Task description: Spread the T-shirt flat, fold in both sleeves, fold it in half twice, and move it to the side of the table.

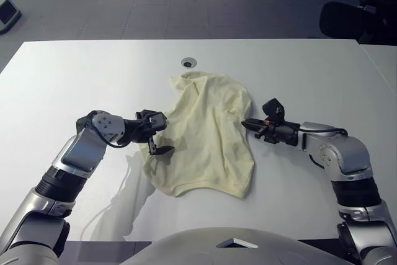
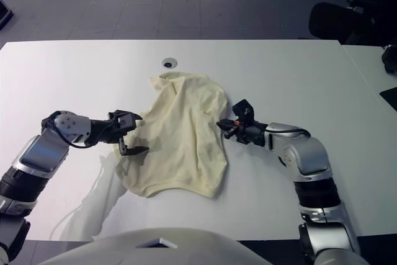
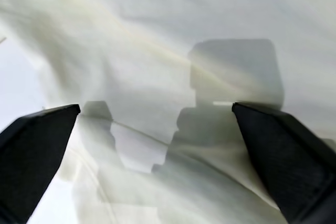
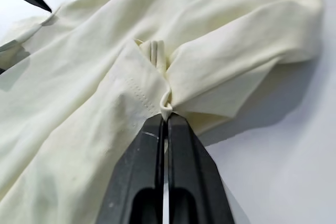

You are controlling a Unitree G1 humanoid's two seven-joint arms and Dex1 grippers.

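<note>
**T-shirt (image 1: 208, 134) bunched at mid-bench, one edge pinched**

T-shirt cloth, pale cream, lies in a rumpled heap at the centre of the frame in the head views. Its hem curves toward the lower edge and a narrower, folded end points toward the upper middle. It is far from flat: long creases run down it and the right side is doubled over on itself. I judge the spreading step is barely begun.

My right tool (image 4: 165, 119) comes in from the right of the frame, low over the bench (image 1: 93, 79). It is closed tight on a small gather of fabric at the shirt's right edge. The wrist view shows stitched seam material puckered just past the fingertips, so I take this for a sleeve or side seam, gripped so that it can be drawn outward.

My left tool (image 1: 164, 134) sits at the shirt's left edge, left of centre in the frame. Its fingers are spread wide over the cloth, gripping nothing, and their shadow falls on the fabric below. That placement suits taking the opposite edge, so the two arms can pull apart and open the shirt.

A small round grommet (image 1: 188, 62) is set in the bench just above the shirt's upper end, close by. Spreading the cloth upward in the frame would lay it over that hole. A dark chair-like shape (image 1: 347, 20) stands off the bench at the upper right, well apart.
</note>
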